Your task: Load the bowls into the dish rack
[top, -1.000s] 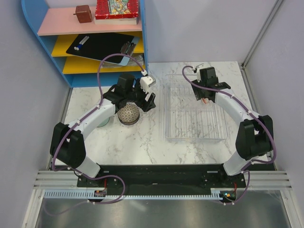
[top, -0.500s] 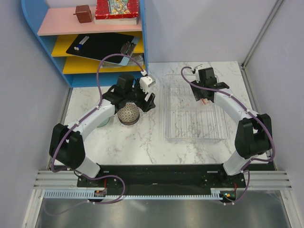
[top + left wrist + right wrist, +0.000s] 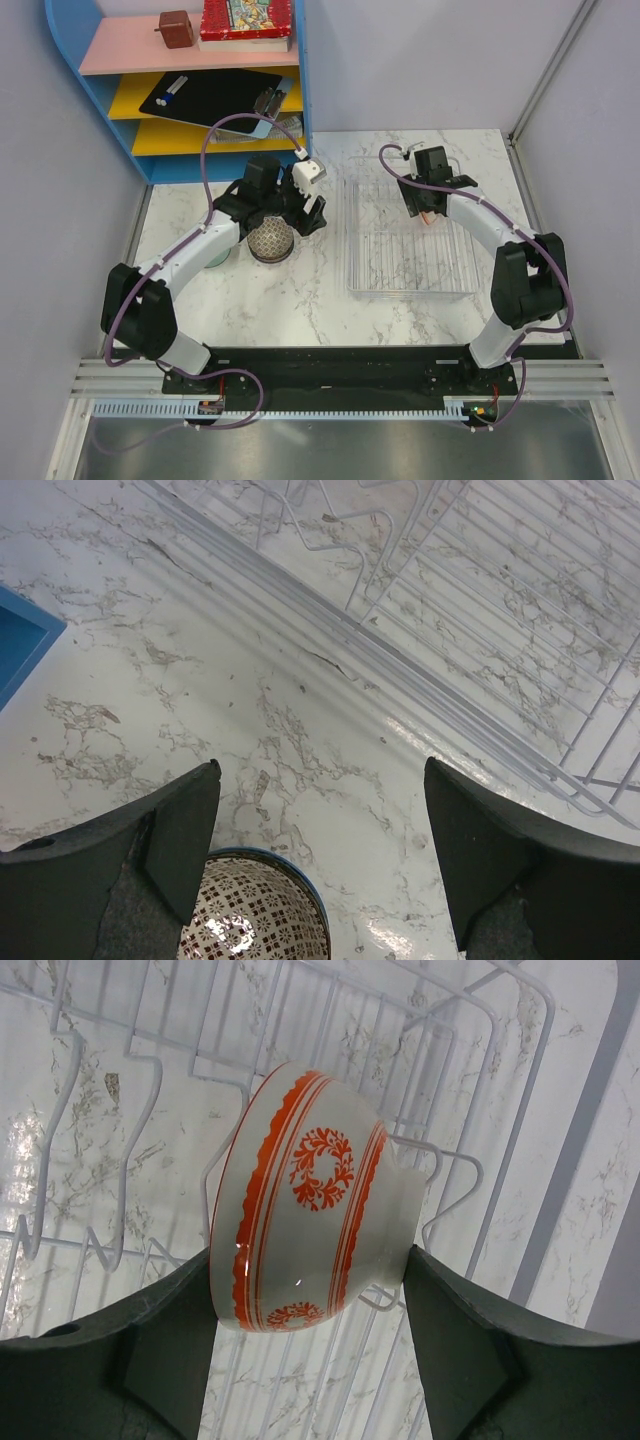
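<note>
From my station, the marble worktop (image 3: pixel 300 290) fills most of the overhead view, with the blue shelf unit (image 3: pixel 180 165) standing at its far left corner. The dish rack (image 3: pixel 410 270), a clear rectangular tray with wire slots, sits on the right half of the worktop.

My right arm reaches over the far end of that rack. Its end effector (image 3: pixel 310 1300) is clamped on a white bowl with orange-red bands (image 3: pixel 300 1200), one finger on each side. The bowl is tipped on its side above the rack's wire dividers; I cannot tell whether it touches them.

My left arm curves over the left half of the worktop. Its end effector (image 3: pixel 320 810) is spread wide with nothing between the fingers, and it hovers well above the worktop, beyond and to the right of the grey-brown mesh-patterned bowl (image 3: pixel 270 241), which rests on the worktop just left of the rack. Only that bowl's edge shows at the bottom of the left wrist view.

A pale green bowl (image 3: pixel 215 258) peeks out from under the left arm, near the mesh-patterned one.
</note>
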Tool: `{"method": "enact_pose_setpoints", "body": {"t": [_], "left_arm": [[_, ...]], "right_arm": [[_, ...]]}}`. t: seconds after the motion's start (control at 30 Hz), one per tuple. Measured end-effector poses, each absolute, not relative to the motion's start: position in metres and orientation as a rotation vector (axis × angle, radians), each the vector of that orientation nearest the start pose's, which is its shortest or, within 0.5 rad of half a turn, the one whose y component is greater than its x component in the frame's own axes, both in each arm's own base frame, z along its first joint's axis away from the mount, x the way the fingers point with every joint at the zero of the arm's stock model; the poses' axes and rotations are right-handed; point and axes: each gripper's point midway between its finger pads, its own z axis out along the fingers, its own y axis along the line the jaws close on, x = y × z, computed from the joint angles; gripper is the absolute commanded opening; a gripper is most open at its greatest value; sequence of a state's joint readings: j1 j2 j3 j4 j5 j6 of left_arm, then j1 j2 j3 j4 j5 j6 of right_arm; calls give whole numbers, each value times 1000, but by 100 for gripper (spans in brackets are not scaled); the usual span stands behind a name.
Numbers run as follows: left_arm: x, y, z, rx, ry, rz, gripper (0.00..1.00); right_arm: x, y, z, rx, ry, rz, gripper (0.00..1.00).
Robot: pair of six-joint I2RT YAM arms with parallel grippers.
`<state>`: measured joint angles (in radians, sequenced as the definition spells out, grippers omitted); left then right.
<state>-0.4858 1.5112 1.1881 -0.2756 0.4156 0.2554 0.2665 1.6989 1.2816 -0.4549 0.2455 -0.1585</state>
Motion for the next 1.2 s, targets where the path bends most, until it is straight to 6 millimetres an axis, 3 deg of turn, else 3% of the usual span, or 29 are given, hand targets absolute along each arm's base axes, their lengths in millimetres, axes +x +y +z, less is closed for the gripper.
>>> {"method": "enact_pose_setpoints", "body": {"t": [0.1,0.13,0.23,0.43,0.6,0.83,0.97,1.03,1.2], "left_arm": [[352,-254,188,1002,1925,-576,89],[352,-254,188,1001,1925,-574,89],[353,-252,190,995,1927,-561,89],[354,-248,192,983,1929,-537,90],[355,-242,187,971,1961,-500,90],[364,-221,188,909,1998,-393,91],[378,-183,196,805,2028,-302,91],[385,-154,196,735,2049,-242,92],[381,-90,179,603,2136,-133,93]], "right_arm": [[424,65,119,-402,2390,-250,42],[424,65,119,-402,2390,-249,58],[424,65,119,-403,2391,-249,77],[417,62,120,-424,2410,-261,98],[408,61,143,-438,2385,-257,98],[402,55,194,-408,2266,-278,97],[400,42,224,-346,2185,-339,97],[402,30,234,-297,2150,-380,97],[404,-12,227,-166,2160,-549,97]]}}
